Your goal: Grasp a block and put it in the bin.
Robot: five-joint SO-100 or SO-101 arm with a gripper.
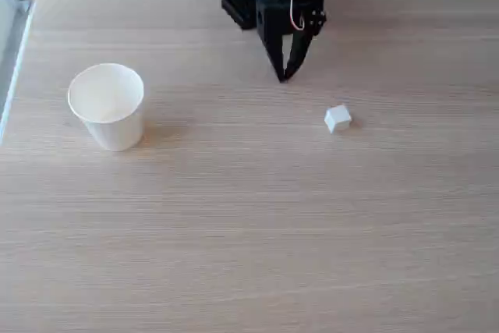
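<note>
Block [337,118], tiny white cube, sat on the wood table [249,232] right of center, plain faces, no writing. Bin [107,105], white paper cup, stood upright far left w/ nothing visible inside, unmarked. Black gripper [284,76] hung near the table's far edge, fingers pinched together at the tips, holding nothing, apart from block.

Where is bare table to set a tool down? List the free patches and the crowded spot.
Free: the wide front strip of the table, below the cup and the cube; also the stretch between cup and cube. Crowded: the far middle, where the gripper points down, close to the cube.
</note>
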